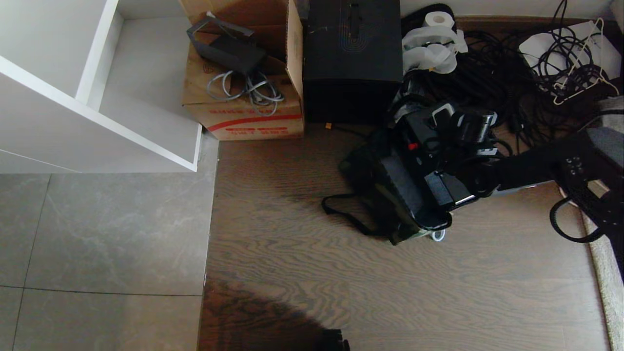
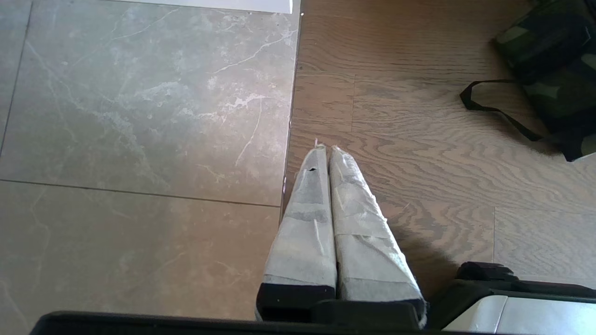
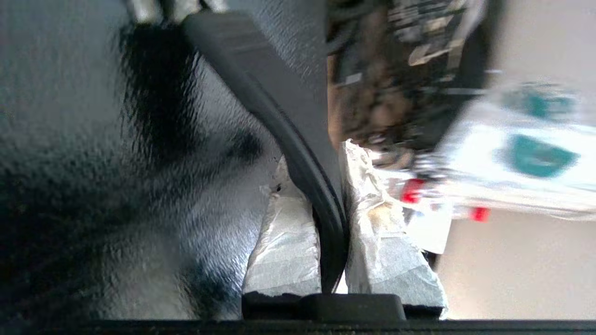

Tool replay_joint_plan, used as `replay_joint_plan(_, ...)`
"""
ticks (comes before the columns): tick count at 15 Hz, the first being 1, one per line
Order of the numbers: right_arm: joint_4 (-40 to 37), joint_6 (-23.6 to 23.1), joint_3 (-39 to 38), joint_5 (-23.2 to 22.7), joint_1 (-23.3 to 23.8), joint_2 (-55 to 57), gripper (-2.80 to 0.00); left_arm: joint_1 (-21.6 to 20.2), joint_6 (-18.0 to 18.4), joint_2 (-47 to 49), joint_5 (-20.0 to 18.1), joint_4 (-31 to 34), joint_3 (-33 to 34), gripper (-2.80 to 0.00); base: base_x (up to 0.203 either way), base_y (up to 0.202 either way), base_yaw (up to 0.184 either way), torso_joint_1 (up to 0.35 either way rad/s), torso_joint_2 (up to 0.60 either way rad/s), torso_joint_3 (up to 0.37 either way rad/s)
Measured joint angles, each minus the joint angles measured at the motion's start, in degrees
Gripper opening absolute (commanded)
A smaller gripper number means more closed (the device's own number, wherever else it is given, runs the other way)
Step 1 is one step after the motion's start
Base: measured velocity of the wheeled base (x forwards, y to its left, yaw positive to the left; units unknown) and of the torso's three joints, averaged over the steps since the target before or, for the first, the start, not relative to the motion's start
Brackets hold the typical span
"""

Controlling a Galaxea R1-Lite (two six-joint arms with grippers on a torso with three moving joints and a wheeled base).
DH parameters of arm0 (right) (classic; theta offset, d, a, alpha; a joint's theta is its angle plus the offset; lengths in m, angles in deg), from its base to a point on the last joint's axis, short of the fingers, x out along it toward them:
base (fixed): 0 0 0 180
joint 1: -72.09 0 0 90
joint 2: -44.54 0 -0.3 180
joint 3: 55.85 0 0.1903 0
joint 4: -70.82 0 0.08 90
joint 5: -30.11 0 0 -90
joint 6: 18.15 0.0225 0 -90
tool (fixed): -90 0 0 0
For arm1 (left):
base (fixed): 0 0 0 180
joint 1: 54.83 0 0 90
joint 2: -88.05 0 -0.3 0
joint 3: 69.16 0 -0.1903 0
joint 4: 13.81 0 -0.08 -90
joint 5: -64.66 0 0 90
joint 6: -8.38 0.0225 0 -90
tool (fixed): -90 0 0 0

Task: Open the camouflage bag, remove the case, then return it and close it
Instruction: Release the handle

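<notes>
**Operator:** Report the state of the working gripper first.

**Technician:** The right gripper [image 3: 321, 163] is clamped on the bar handle [image 3: 279, 121] of the case [image 3: 139, 163]. The taped fingers [image 3: 288, 246] sit on either side of the black bar, in contact with it. In the head view the right gripper [image 1: 441, 192] is low over the camouflage bag [image 1: 363, 170], which lies on the wooden floor [image 1: 341, 292] in front of the tall black box [image 1: 351, 53]. The case [image 1: 404, 187] stands partly out of the bag, tilted.

**Operator:** And the other arm?

**Technician:** The left gripper [image 2: 326, 151] is parked over the seam between tile and wood, fingers pressed together, holding nothing. The bag's black strap [image 2: 493, 109] lies loose on the floor, well apart from it.

**Operator:** Handling properties of the case?

**Technician:** Judged rigid: a hard textured shell that will not flex. It probably carries some weight, and hanging from a narrow bar it may swing. The handle is the correct grip point; the mid-bar is preferred so that the load stays balanced. The bar looks smooth, so slip along it is possible. The bag is soft fabric and may collapse or drag with the case.

**Operator:** Any legible markings?

**Technician:** None readable. The cardboard carton [image 1: 243, 112] beside the black box bears red stripes and red print too small to read. Green emblems show on a white item in the right wrist view, but they are blurred.
</notes>
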Motion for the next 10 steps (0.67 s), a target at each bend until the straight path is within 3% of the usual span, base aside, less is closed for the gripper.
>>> replay_joint_plan(4,-0.08,-0.02,-3.38,-0.25,1.12,-6.02,-2.80,0.00,-0.03,0.00,0.02,0.00,0.00,-2.80,0.000,0.000,0.000,0.000,0.00,0.000)
replay_joint_plan(10,-3.47,0.05,-5.82,-1.24,6.38,-10.47,-2.80,0.00,0.00,0.00,0.02,0.00,0.00,-2.80,0.000,0.000,0.000,0.000,0.00,0.000)
